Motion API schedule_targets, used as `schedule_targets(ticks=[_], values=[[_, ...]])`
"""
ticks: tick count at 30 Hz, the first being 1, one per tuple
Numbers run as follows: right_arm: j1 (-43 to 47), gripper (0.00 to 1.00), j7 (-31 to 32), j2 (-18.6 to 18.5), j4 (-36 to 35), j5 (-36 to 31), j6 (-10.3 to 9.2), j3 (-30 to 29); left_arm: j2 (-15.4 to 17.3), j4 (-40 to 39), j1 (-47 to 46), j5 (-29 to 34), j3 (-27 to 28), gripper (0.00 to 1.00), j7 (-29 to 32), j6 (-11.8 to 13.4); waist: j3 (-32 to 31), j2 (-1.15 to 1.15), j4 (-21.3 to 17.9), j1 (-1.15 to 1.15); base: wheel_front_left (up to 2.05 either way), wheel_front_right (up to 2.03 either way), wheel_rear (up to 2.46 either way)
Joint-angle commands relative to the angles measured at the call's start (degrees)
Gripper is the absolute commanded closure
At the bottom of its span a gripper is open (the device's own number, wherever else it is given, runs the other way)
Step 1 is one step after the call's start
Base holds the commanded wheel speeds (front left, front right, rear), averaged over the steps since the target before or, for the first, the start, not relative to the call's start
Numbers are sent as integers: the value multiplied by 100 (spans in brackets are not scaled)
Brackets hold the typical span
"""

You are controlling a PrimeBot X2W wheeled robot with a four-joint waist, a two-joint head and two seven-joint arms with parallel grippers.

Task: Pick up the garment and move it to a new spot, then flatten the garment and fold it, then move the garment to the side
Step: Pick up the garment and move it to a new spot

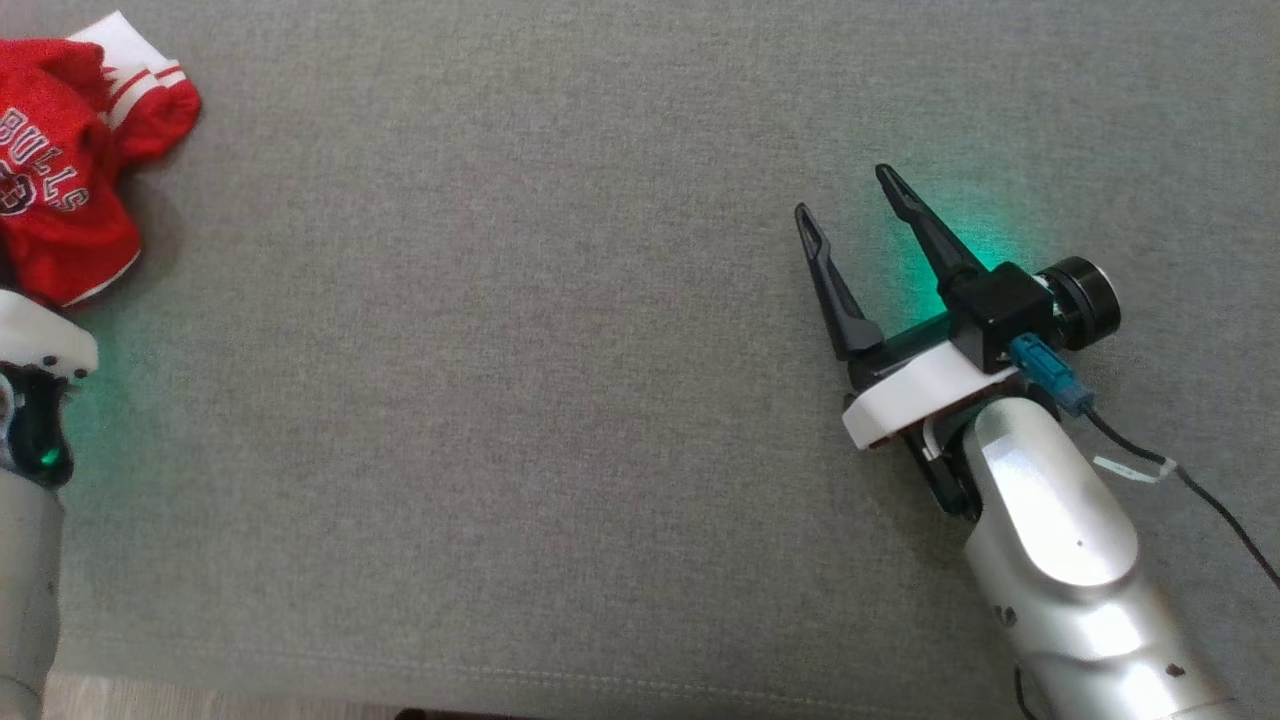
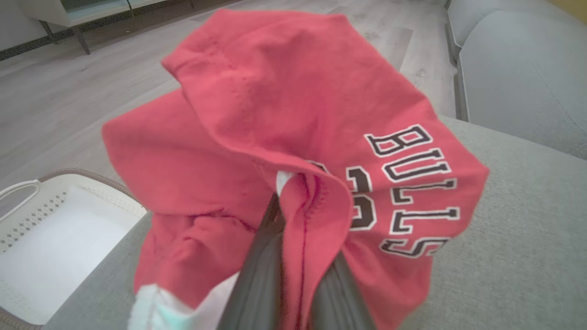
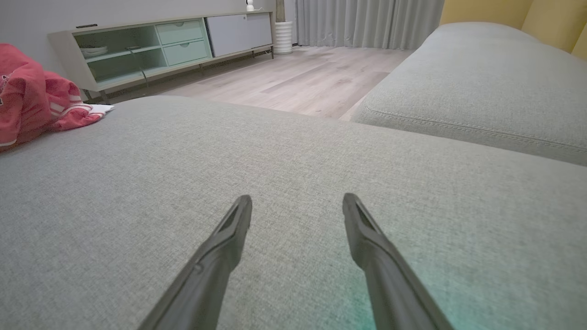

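At the far left, in the left wrist view, a white perforated basket (image 2: 32, 201) sits on the wooden floor against the edge of the grey sofa cushion (image 1: 520, 420). Just right of it, the red garment (image 2: 275, 105) is bunched in a crumpled heap on the cushion's left end, white-striped trim showing at its edge. The left gripper (image 2: 298, 256) reaches into the heap, its two dark fingers (image 2: 257, 284) drawn close and pinching a hemmed fold of the red cloth between them; the cloth hides their tips. The word "BULLS" reads across the fabric in block letters with dark and white outlines, over part of a block-style number partly hidden by the fold.

The middle of the cushion is bare grey weave, with nothing between the garment and the right arm. Well apart to the right, the right gripper (image 1: 845, 192) hovers low over the cushion with its fingers spread wide and nothing between them, a green glow on the fabric beside it. A black cable (image 1: 1210, 500) trails from its wrist. Beyond, the right wrist view shows a low pale-green cabinet (image 3: 160, 46), grey curtains (image 3: 367, 23) and a second grey cushion (image 3: 481, 82) at the right.
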Motion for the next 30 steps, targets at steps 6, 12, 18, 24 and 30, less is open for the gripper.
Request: schedule_targets(ticks=[6, 12, 18, 24, 30], values=[[94, 0, -35, 86, -133, 143, 43, -21, 778, -579, -473, 53, -385, 100, -618, 10, -303, 0, -79, 0, 0, 0, 0], [326, 0, -35, 91, -177, 387, 43, -70, 887, -1293, -1001, 463, -846, 100, -814, 10, -784, 0, -289, 0, 0, 0, 0], [587, 0, -35, 92, -262, 665, 43, -34, 520, -1984, -1158, 603, -1192, 100, -829, 10, -1172, 0, -751, 0, 0, 0, 0], [737, 0, -35, 92, -361, 820, 43, 18, -212, -2345, -834, 534, -1580, 100, -831, 10, -1372, 0, -1376, 0, 0, 0, 0], [839, 0, -35, 92, -396, 891, 43, 90, -1188, -2309, -283, 360, -1859, 100, -832, 10, -1437, 0, -1943, 0, 0, 0, 0]])
